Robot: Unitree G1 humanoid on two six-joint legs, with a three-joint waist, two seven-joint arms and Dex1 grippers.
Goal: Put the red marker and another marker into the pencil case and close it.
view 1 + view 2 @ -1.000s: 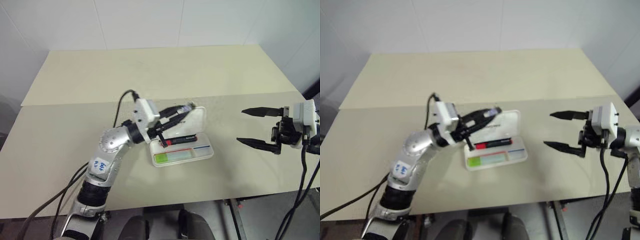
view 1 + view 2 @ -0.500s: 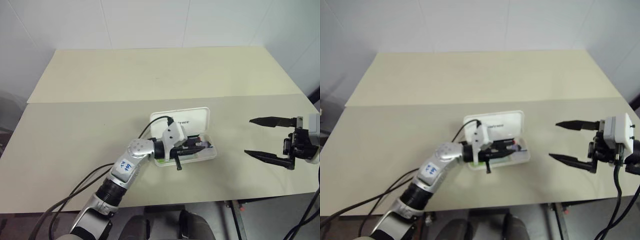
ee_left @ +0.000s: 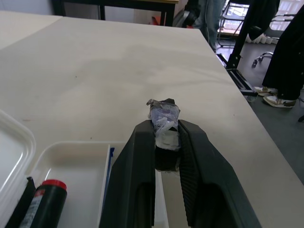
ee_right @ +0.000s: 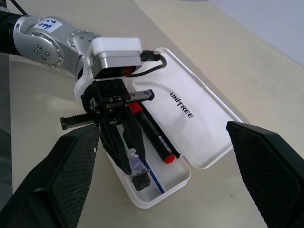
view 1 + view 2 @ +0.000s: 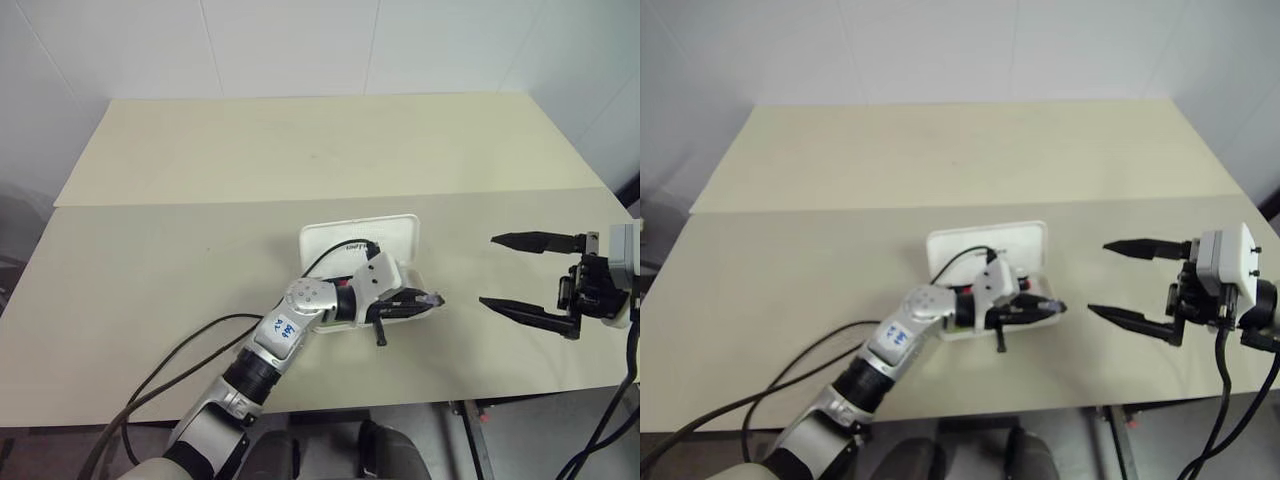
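In the middle of the head view, one flat white plastic pencil case (image 4: 199, 123) lies open on the pale desk (image 5: 200, 250), its logo lid folded back; one slim black marker with a red cap (image 4: 152, 133) rests inside the tray. The left end effector (image 3: 164, 130) hangs low over that tray, fingers drawn nearly together, a small dark wrapped lump at their tips. Whether the second marker lies beneath it I cannot tell. The right end effector (image 5: 490, 270), one of two, waits spread wide at the right edge. The loading looks about finished; next, I judge, clear the tray, catch the lid's far edge and swing it shut.
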